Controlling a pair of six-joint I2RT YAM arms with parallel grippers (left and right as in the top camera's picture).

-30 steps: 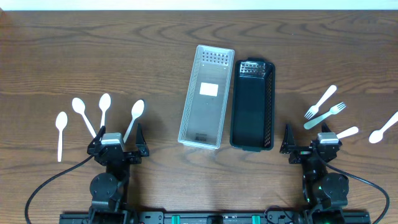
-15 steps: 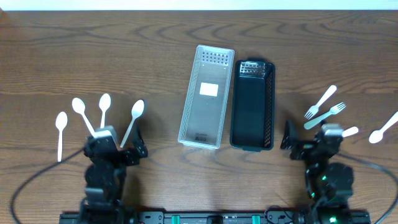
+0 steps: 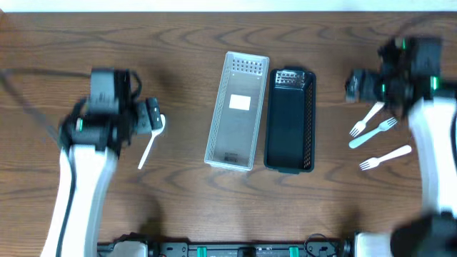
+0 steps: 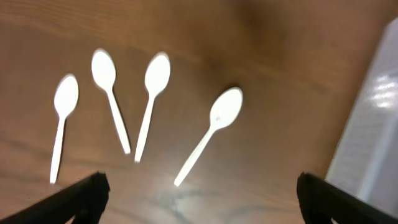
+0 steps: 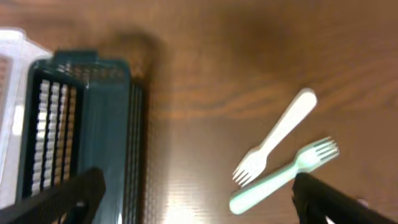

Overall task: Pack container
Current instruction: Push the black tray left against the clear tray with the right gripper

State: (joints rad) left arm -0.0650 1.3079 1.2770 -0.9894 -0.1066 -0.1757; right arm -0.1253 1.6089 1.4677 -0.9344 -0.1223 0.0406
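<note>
Both arms have swung out from the bench's near edge. The left claw [image 4: 202, 196], spread and empty, hangs over the spoons [image 4: 152, 93] left of the white bin [image 3: 246, 66], and the right claw [image 5: 196, 196], likewise spread, over the forks [image 5: 280, 134] right of it. Nothing looks packed yet, so next comes lowering onto one handle and pinching it.

Dark brown wood-grain table [image 3: 178, 57], wavy grain running side to side, fills nearly the whole overhead view. Narrow white strip [image 3: 214, 4] along its far edge. Wrist views: same tabletop, blurred, faint glossy sheen.
</note>
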